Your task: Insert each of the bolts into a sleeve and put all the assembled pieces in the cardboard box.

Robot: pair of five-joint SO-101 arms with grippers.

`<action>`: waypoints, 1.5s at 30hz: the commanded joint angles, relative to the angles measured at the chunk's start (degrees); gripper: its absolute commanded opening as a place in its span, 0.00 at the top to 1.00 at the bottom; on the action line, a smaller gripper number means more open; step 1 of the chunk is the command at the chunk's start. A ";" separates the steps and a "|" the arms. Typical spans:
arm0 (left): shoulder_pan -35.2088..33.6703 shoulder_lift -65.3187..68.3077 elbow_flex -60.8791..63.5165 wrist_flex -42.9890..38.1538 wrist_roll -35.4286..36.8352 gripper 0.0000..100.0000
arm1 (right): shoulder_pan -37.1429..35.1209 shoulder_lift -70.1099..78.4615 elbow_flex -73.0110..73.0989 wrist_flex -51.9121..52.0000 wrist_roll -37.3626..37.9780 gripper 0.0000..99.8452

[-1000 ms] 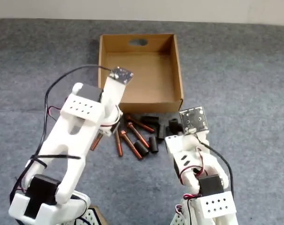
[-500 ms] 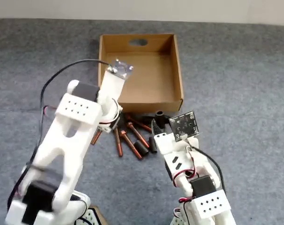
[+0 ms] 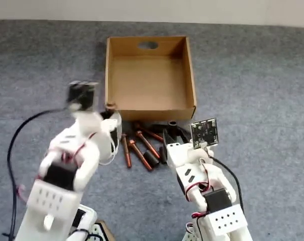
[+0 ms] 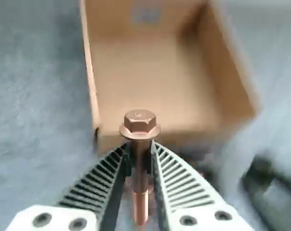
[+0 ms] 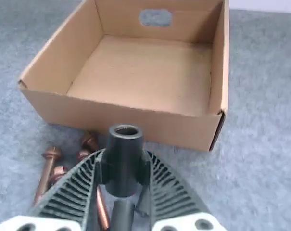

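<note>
While the left gripper [image 4: 140, 149] is clamping the stiff bolt [image 4: 139, 124] below its head, the right gripper [image 5: 123, 156] is squeezing a rigid sleeve [image 5: 125, 137] mid-body; both are looking light, probably slippery.

Copper bolt [image 4: 139, 124] in left pincer [image 4: 140, 148], black sleeve [image 5: 124, 144] in right pincer [image 5: 124, 161], open cardboard box [image 5: 121, 115]

White plastic arms [image 3: 71, 155] carry black servos [image 3: 216, 198], red-black cables [image 3: 9, 165], ribbed fingers [image 4: 99, 180].

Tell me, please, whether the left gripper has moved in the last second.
Yes. In the high view the left gripper, holding a bolt, has risen with its wrist turning, from beside the bolt pile to the cardboard box's front-left corner.
</note>
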 commanded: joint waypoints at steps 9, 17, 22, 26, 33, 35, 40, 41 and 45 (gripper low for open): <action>10.51 -24.75 14.55 -30.33 6.68 0.99 | -1.63 -18.51 4.44 0.04 -0.18 0.99; 18.24 -15.43 12.79 -40.53 3.69 0.99 | -1.80 -18.68 5.49 -3.47 -0.18 0.99; 22.37 -4.00 6.90 -41.67 -8.18 0.99 | -1.71 -19.12 5.49 -3.47 -0.18 0.99; 22.37 2.42 3.74 -41.67 -8.44 0.99 | -1.71 -19.12 5.49 -3.47 -0.18 0.99; 22.20 9.10 2.15 -41.67 -8.44 0.99 | -1.71 -19.12 5.49 -3.47 -0.18 0.99; 22.20 10.15 2.15 -41.67 -8.44 0.99 | -1.71 -19.12 5.49 -3.47 -0.18 0.99; 22.29 11.82 2.42 -43.96 -8.44 0.99 | -1.71 -19.12 5.49 -3.47 -0.18 0.99; 22.02 12.44 2.51 -45.01 -8.44 0.99 | -1.71 -19.12 5.49 -3.47 -0.18 0.99; 21.93 15.34 2.15 -49.05 -8.44 0.99 | -1.71 -19.12 5.49 -3.47 -0.18 0.99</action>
